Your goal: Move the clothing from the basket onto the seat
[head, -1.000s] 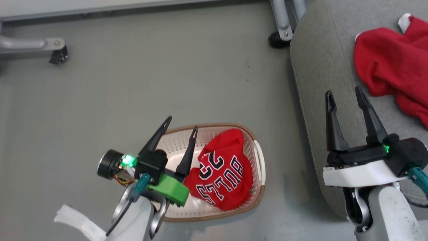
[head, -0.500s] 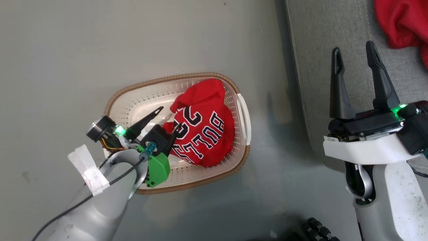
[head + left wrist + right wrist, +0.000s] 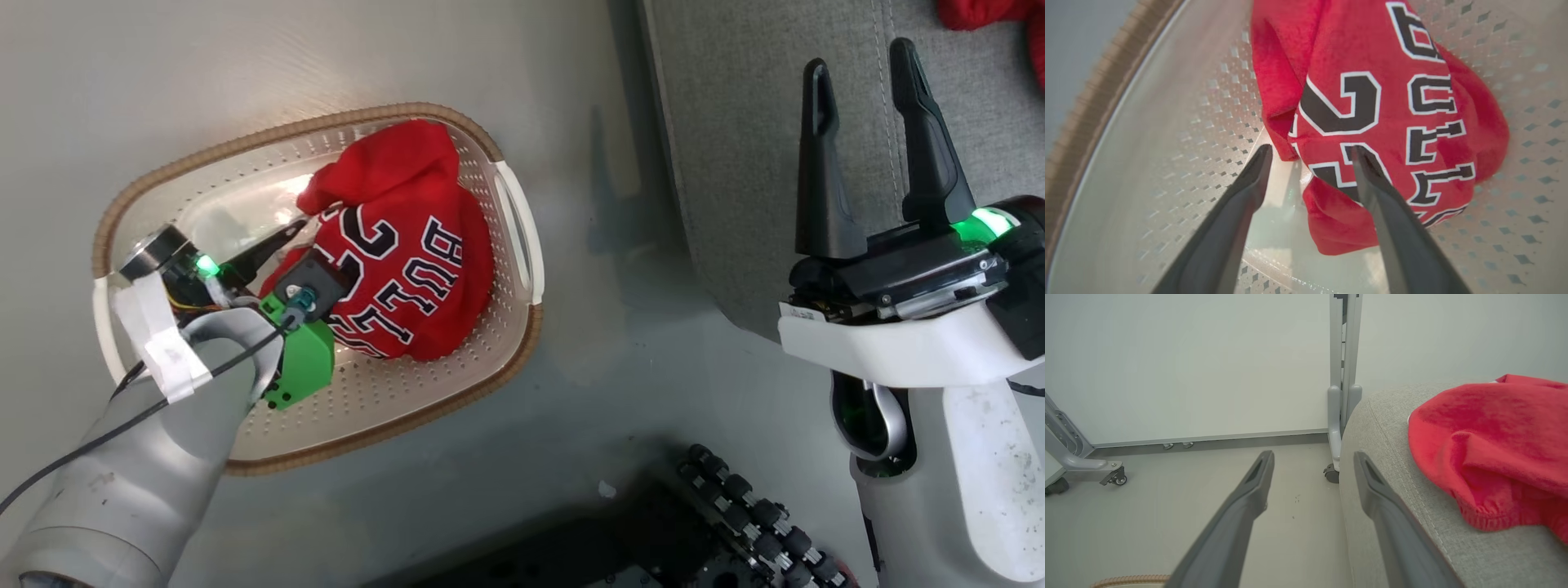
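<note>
The cream perforated basket (image 3: 269, 135) stands on the floor with the red jersey (image 3: 408, 245) bunched in its right half. My left gripper (image 3: 313, 241) is down inside it, open. In the left wrist view, the left gripper (image 3: 1311, 151) straddles the near edge of the jersey (image 3: 1372, 94): one finger over the fabric, the other over the bare basket wall (image 3: 1167, 143). My right gripper (image 3: 857, 57) is open and holds nothing above the edge of the grey seat (image 3: 735, 122). The plain red garment (image 3: 1494, 428) lies on the seat (image 3: 1384, 416), to the right of the right gripper (image 3: 1312, 455).
My own dark base with black rollers (image 3: 735, 506) shows at the bottom. A grey frame post on a castor (image 3: 1343, 396) stands against the wall beside the seat. Another castored leg (image 3: 1069, 457) is at far left. Grey floor lies between basket and seat.
The camera has tilted down and the picture has shifted. My left gripper has gone down into the basket, up to the jersey's edge. The right gripper stays open.
</note>
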Robot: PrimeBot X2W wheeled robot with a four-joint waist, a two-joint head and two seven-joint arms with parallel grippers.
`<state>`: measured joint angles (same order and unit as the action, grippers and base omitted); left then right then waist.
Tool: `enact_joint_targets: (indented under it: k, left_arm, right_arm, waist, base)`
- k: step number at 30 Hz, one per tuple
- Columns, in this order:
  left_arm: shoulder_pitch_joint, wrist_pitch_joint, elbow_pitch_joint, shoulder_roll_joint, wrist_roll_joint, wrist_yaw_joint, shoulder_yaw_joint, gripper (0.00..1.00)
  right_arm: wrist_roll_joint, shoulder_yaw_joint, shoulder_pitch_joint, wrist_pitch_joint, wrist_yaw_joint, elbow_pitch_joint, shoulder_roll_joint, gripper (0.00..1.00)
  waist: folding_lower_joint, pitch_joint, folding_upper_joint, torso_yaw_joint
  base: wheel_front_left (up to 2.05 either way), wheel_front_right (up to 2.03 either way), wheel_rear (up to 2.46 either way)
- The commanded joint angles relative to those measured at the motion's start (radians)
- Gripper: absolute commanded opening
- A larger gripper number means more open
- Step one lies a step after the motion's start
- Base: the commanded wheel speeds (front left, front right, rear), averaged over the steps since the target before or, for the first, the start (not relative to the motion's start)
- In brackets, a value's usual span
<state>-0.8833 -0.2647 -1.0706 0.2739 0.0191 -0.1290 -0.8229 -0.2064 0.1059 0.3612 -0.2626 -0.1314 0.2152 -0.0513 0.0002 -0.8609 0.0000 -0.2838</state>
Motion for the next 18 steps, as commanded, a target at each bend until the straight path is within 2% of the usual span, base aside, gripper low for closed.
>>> enact_joint_targets:
  k: [1,10,18]
  left_arm:
    - [-0.033,0.010,-0.032,0.011,0.026,-0.002,-0.004,1.00]
    - [-0.117,0.026,-0.137,0.003,0.101,-0.002,-0.056,1.00]
    - [-0.088,0.012,-0.092,-0.016,0.237,-0.002,-0.193,1.00]
  right_arm:
    - [-0.007,0.005,0.023,-0.003,0.001,0.011,0.001,1.00]
    - [-0.013,0.019,0.043,-0.003,0.001,0.029,0.001,1.00]
    - [-0.004,0.013,0.055,-0.003,0.001,0.016,0.001,1.00]
  waist:
    - [-0.0002,-0.078,0.0000,-0.072]
    - [-0.0002,-0.144,0.0000,-0.089]
    - [-0.0002,-0.140,0.0000,-0.070]
  base:
    - [0.00,0.00,0.00]
    - [0.00,0.00,0.00]
    - [0.00,0.00,0.00]
